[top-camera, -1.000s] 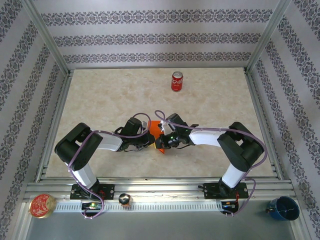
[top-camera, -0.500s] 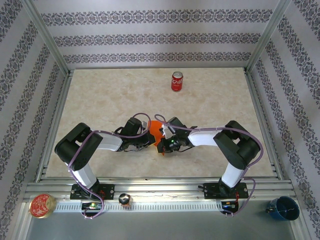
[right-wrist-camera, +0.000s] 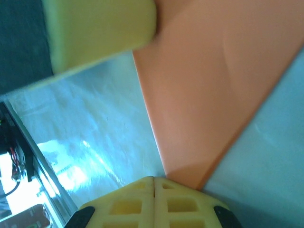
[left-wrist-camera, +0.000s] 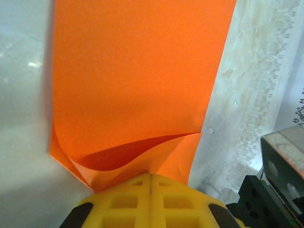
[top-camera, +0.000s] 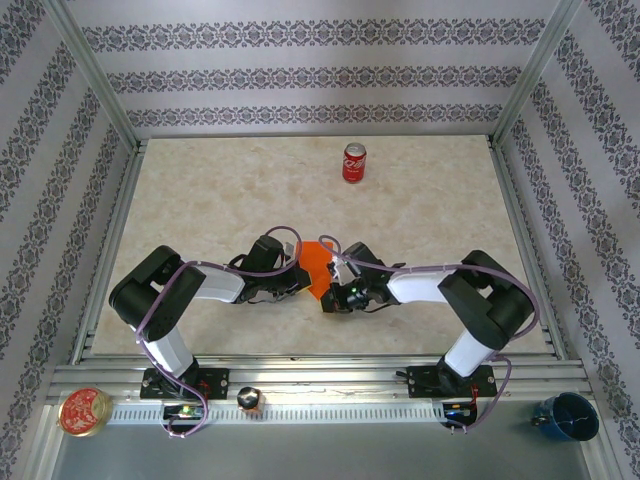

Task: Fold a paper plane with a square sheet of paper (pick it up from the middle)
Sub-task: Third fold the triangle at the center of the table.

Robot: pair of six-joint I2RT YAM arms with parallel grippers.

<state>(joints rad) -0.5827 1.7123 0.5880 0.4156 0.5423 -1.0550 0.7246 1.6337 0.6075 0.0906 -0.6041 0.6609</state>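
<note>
The square sheet of paper, bright orange, is held just above the table between my two arms. It is folded over on itself and does not have the shape of a paper plane. In the left wrist view the paper stretches away from my left gripper, whose yellow jaws are shut on its near edge, where one layer curls open. My right gripper is shut at a pointed corner of the paper. From above, the left gripper and right gripper sit close together.
A red soda can stands upright far back on the marble table. Metal frame rails run along both sides. A finger of the left gripper shows at the top left of the right wrist view.
The right arm has swung nearer and to the right, and its gripper has slid toward the near edge. The paper has turned from edge-up to flatter. The left arm has held still.
</note>
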